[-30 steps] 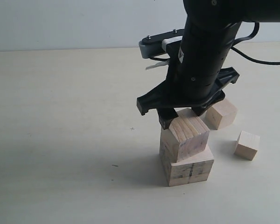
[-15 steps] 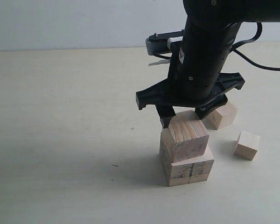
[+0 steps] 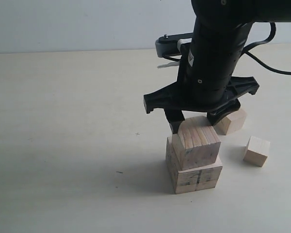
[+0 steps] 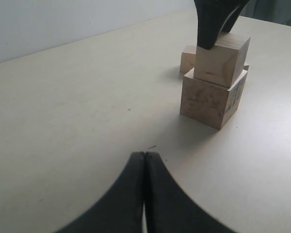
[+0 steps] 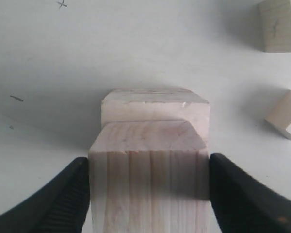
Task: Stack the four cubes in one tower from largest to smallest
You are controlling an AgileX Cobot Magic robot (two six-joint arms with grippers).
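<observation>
Pale unpainted wood with visible grain: second cube [image 3: 197, 141] and largest cube [image 3: 196, 177], the latter dark-marked. Tabletop [image 3: 63, 121] smooth, matt cream. Right gripper [image 3: 195, 124] matt black plastic.

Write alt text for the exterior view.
A black right gripper grips a mid-size cube between its jaws, on top of the largest cube, on a pale table. Two smaller cubes lie loose to the right: a far cube, partly hidden by the gripper, and a near cube.

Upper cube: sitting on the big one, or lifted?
On it: the upper cube rests on the largest cube, fingers gripping its sides.
</observation>
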